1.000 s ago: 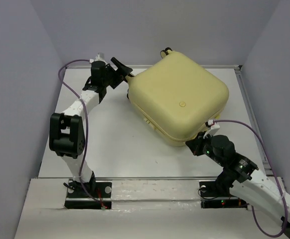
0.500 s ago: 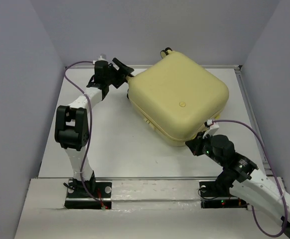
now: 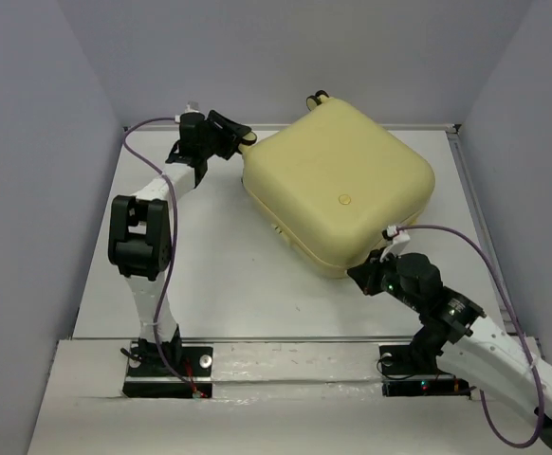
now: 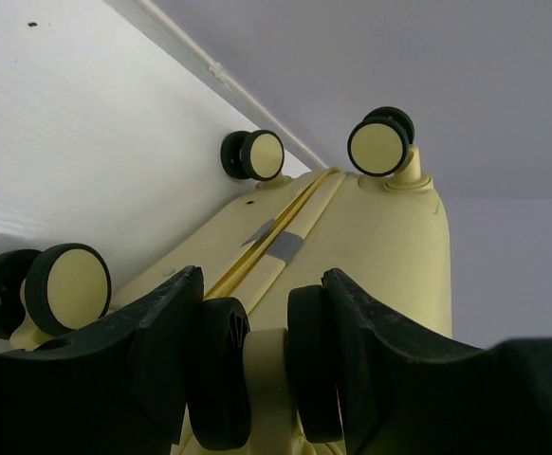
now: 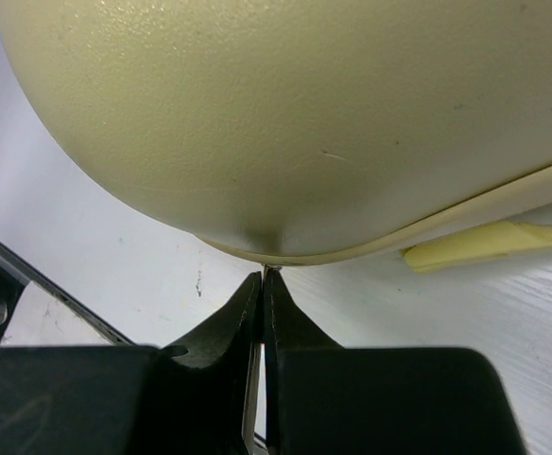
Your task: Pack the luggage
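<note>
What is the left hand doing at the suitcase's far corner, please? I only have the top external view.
Observer: The left hand straddles a caster wheel of the luggage, one finger each side; whether it grips yet, I cannot tell.
Operator: Thank you. Is the right hand open?
Observer: No, the right hand is shut, its tips at the luggage's lower rim.
Operator: Anything on the seam by the wheels?
Observer: A grey patch sits beside it.

White bench (image 3: pixel 219 256), plain grey-lilac back wall (image 3: pixel 295 57) behind the bench, left wall (image 3: pixel 29 190) and right wall (image 3: pixel 532 171) flanking it, thin metal rail (image 3: pixel 472 209) along its right edge, soft even light
</note>
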You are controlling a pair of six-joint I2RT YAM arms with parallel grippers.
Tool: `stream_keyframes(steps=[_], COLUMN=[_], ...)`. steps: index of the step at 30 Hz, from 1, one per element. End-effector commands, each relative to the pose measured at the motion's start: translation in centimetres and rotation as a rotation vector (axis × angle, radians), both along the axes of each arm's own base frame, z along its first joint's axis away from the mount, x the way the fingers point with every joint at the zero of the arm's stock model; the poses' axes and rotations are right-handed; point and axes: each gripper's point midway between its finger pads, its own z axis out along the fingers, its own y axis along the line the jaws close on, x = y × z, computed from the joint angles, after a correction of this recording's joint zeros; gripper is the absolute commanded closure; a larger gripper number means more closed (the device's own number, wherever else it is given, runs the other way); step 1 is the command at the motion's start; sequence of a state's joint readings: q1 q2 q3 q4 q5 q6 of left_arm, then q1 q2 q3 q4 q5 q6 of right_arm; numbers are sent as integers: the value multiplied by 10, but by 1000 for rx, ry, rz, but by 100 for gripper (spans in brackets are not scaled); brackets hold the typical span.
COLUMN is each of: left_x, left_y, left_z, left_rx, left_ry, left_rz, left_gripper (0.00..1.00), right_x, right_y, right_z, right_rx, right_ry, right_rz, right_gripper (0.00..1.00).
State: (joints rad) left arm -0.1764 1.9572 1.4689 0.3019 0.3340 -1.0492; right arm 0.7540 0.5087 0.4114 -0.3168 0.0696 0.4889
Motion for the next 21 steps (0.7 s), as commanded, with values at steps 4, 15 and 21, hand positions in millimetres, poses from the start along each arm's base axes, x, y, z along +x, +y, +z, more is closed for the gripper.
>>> stream_keyframes(steps=[4,15,21], left_x=[-12,-38,-82], left_y=[-5,41,136], left_z=[45,39,10], left_rx=[-61,-60,-19], left_ry=[-172,-219,-188], left_rz=[-46,66,235], left_gripper=[94,94,94], right_x=[-9,-1,36], right_y=[49,86,73], right_z=[15,-7,27], right_rx=[139,27,21], right_ry=[-42,-57,-166], right_rz=[195,179,91], right_gripper=[93,93,93])
